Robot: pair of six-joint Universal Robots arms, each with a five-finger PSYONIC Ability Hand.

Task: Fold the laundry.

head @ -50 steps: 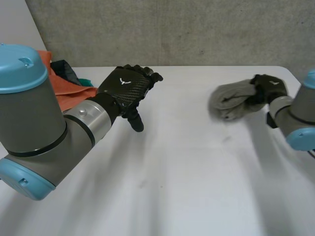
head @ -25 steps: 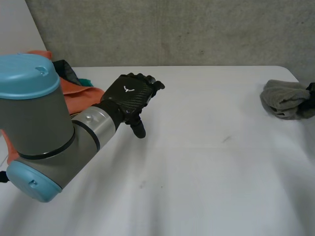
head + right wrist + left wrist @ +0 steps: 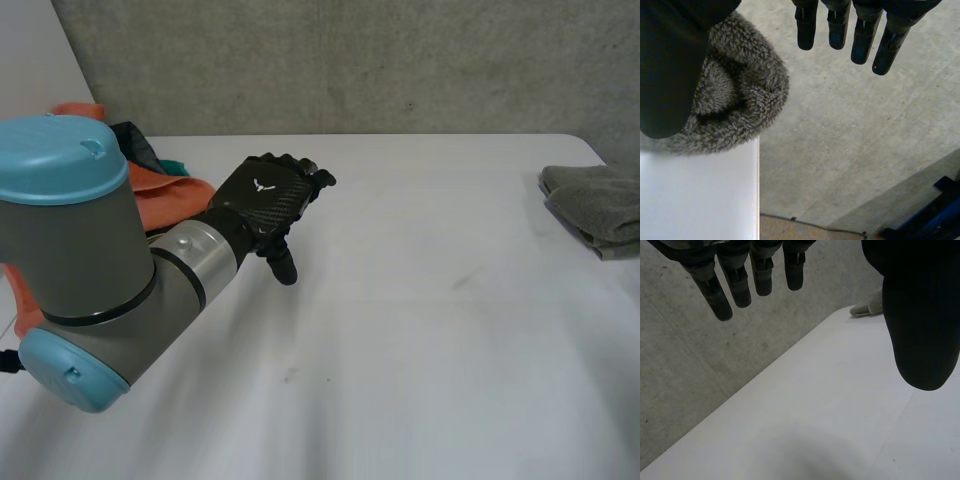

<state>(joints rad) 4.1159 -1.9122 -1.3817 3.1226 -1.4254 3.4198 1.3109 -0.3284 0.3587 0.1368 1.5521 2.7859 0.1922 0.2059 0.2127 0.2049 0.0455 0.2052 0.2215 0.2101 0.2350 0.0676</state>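
Left hand [image 3: 266, 194] hovers over the desk [image 3: 420, 330], left of centre, toward the far side. Fingers [image 3: 740, 287] are straight and held apart from the thumb, with nothing between them. Left arm [image 3: 90, 260] comes in from the near left.

Grey towel [image 3: 598, 206], folded into a thick wad, lies at the far right edge of the desk, well apart from the left hand. In the right wrist view its rolled end bulges just past the desk's edge, with grey concrete [image 3: 850, 140] beyond. Right hand [image 3: 670, 65] is above the towel: thumb over it, fingers straight and reaching out past the edge, clasping nothing. Cannot tell whether the thumb touches the towel.

At the far left is a heap of orange cloth [image 3: 172, 198] with black and teal cloth behind it, partly hidden by the left arm.
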